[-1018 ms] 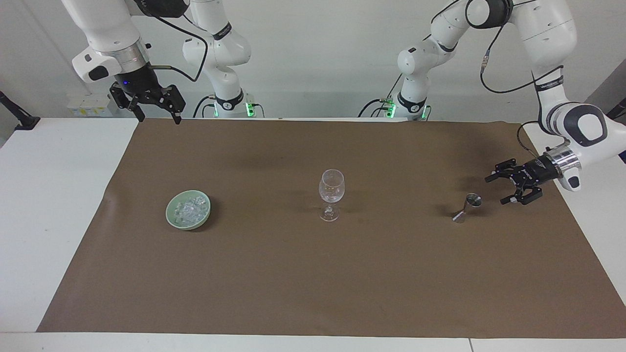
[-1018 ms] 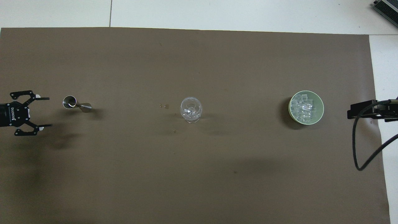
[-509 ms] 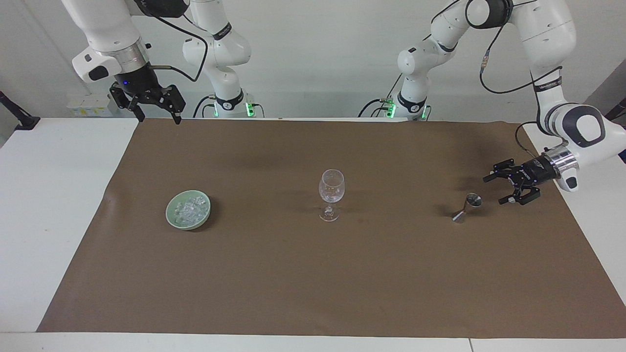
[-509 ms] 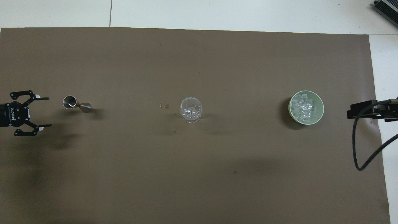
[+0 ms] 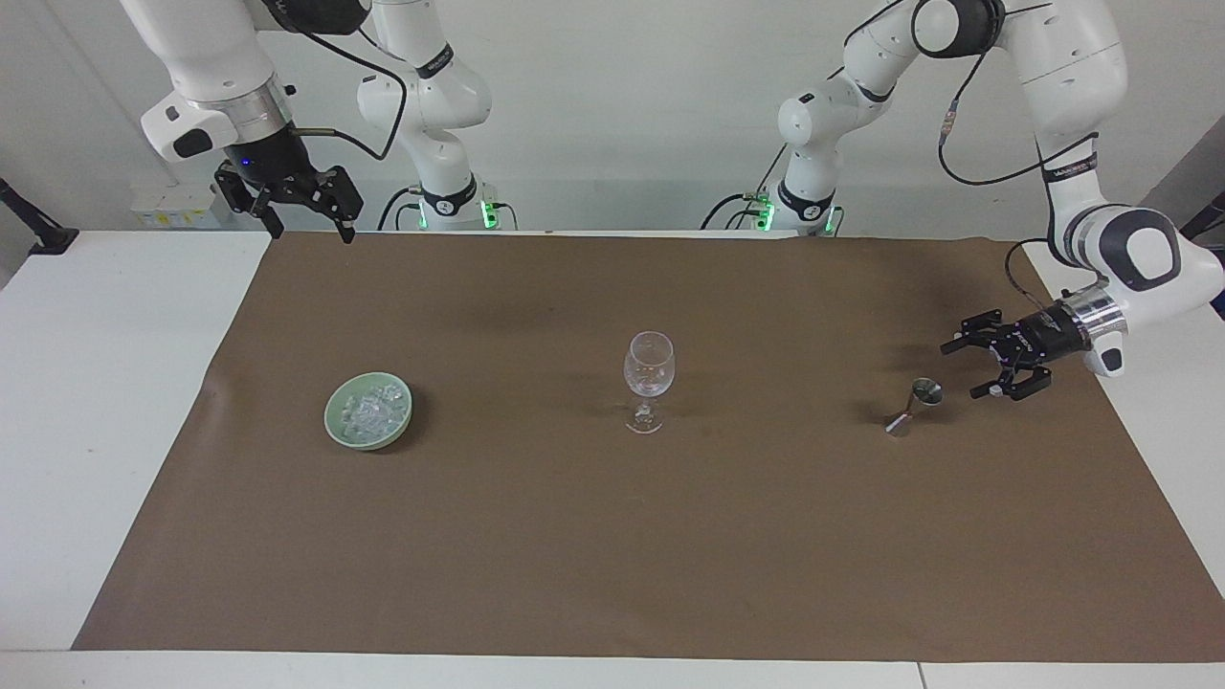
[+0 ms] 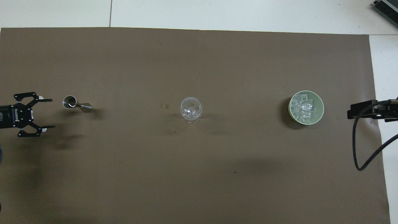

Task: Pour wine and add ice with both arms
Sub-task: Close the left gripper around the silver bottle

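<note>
Item: left hand [image 5: 974, 366], fingers spread, grasping nothing, low over the brown mat [image 5: 612, 536] just beside the steel jigger [image 5: 917, 403], which stands upright on it.

Item: right hand [image 5: 304, 216], released, waiting high over the mat at its own end.

Item: ice [image 5: 369, 411], heaped in a green bowl [image 5: 346, 433] toward the right arm's end. Wine glass [image 5: 648, 378] upright mid-mat.

Handling note: we judge the jigger grasp is next; we would square the fingers around its waist and close gently, keeping it level.

Setting: white desk, plain pale wall.
</note>
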